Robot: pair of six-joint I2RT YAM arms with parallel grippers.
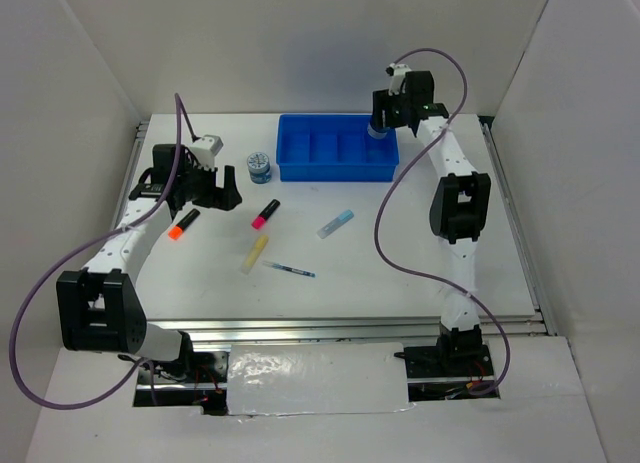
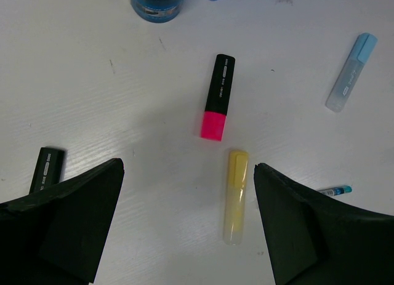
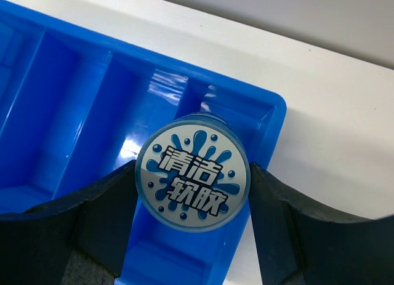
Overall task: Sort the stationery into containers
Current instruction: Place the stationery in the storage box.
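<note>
My right gripper (image 3: 192, 177) is shut on a round blue-and-white patterned jar of cleaning gel, held above the right end compartment of the bright blue tray (image 3: 271, 106) at the back of the table (image 1: 337, 170). My left gripper (image 2: 188, 174) hangs open over the table's left half with nothing in it. Below it lie a pale yellow highlighter (image 2: 236, 196) near its right finger, a pink one (image 2: 217, 97), a light blue one (image 2: 351, 71), a thin blue pen (image 2: 335, 190) and an orange one (image 1: 183, 224). A second jar (image 1: 259, 167) stands left of the tray.
The table is boxed in by white walls at the back and on both sides. A metal rail (image 1: 340, 328) runs along its near edge. The right arm (image 1: 458, 208) stretches along the right side up to the tray.
</note>
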